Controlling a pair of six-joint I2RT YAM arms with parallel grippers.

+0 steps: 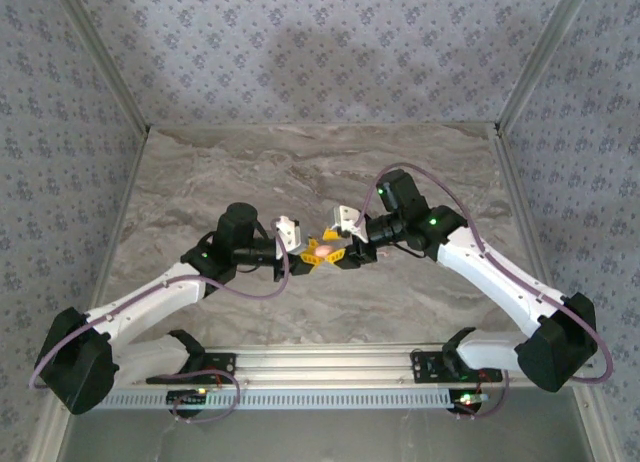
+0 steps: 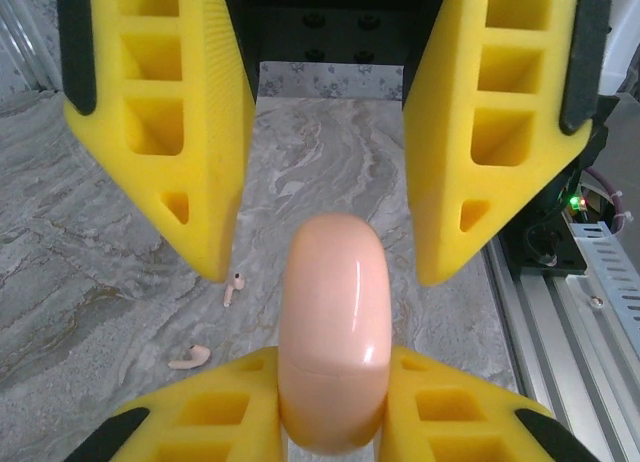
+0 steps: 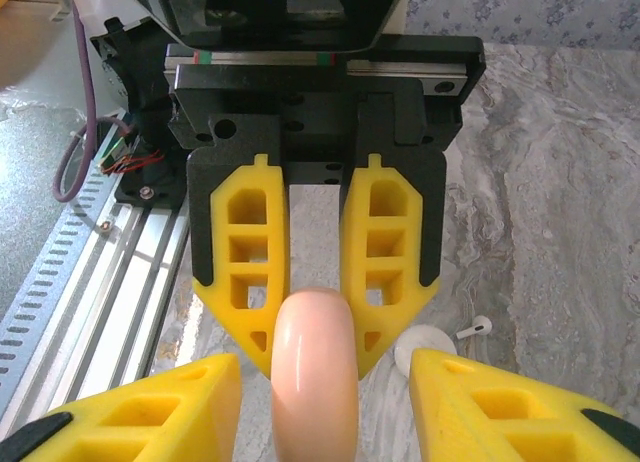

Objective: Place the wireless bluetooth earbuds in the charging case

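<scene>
Your left end effector (image 2: 332,367) grips the charging case (image 2: 333,302), which looks closed. The right end effector (image 3: 320,367) stands wide around it. The earbuds (image 2: 190,358) lie on the worktop (image 2: 100,232), lower left in the left wrist view. Next, you likely need the lid open.

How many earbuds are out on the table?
2. Both lie on the table beside the pink case: the first earbud farther out, the second earbud nearer. Case may hide others.
</scene>
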